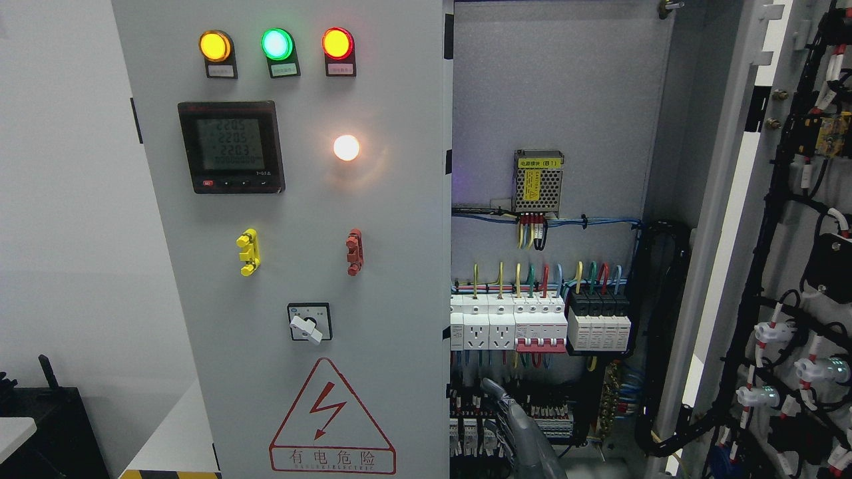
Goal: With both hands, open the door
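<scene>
Grey robot hand (516, 426) pokes up from the bottom edge, just right of centre; which arm it belongs to is unclear. Its fingers (496, 388) point up in front of the lower wiring; whether they are spread or curled, cannot tell. It holds nothing.

Left door (293, 239) is shut, its right edge just left of the fingers, apparently not touching. It carries three lamps, a meter (231, 147), a lit white lamp (346, 147), yellow and red handles, a rotary switch (309, 324) and a warning triangle (331, 416).

Right door (792, 266) is swung open at far right, cable looms on its inner face, well apart from the hand.

Open cabinet interior (552, 100) holds a power supply (538, 181), a breaker row (540, 322) and terminal blocks below.
</scene>
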{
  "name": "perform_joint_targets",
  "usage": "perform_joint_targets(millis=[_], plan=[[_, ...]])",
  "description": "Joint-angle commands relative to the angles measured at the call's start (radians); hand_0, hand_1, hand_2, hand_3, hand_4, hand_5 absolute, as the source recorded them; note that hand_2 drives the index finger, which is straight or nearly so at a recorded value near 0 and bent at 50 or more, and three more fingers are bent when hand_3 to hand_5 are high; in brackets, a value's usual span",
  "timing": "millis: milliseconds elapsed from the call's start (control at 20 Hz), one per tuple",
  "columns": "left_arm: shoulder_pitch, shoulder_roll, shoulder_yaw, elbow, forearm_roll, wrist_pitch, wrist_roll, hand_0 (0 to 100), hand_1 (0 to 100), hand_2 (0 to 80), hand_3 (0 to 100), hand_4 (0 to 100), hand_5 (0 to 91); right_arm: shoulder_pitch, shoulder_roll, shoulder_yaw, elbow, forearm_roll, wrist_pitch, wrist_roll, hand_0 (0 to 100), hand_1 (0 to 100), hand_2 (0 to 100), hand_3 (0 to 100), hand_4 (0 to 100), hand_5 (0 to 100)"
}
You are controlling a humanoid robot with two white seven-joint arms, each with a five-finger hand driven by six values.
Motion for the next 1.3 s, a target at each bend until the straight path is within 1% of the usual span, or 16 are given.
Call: perform_joint_targets(millis=[0, 150, 601, 951, 1102, 1252], plan=[[0.031, -0.034, 0.000, 0.000, 0.003, 0.000, -0.001, 0, 0, 0.0, 0, 4, 0.0, -0.023, -0.004, 0.020, 0.047, -0.005, 0.001, 0.013, 0, 0, 0, 0, 0, 0], [0.031, -0.034, 0.000, 0.000, 0.003, 0.000, 0.001, 0, 0, 0.0, 0, 4, 0.0, -0.051, -0.004, 0.022, 0.075, -0.070, 0.013, 0.013, 0, 0, 0, 0, 0, 0], [0.031, -0.035, 0.000, 0.000, 0.003, 0.000, 0.001, 0, 0, 0.0, 0, 4, 0.0, -0.105, -0.007, 0.017, 0.135, -0.091, 0.013, 0.014, 0, 0, 0, 0, 0, 0], [0.031, -0.034, 0.000, 0.000, 0.003, 0.000, -0.001, 0, 0, 0.0, 0, 4, 0.0, -0.106, -0.009, 0.022, 0.135, -0.098, 0.016, 0.016, 0, 0, 0, 0, 0, 0], [0.031, -0.034, 0.000, 0.000, 0.003, 0.000, 0.001, 0, 0, 0.0, 0, 4, 0.0, -0.108, -0.022, 0.022, 0.135, -0.098, 0.016, 0.016, 0, 0, 0, 0, 0, 0], [0.031, -0.034, 0.000, 0.000, 0.003, 0.000, 0.001, 0, 0, 0.0, 0, 4, 0.0, -0.109, -0.027, 0.022, 0.135, -0.117, 0.019, 0.016, 0, 0, 0, 0, 0, 0]])
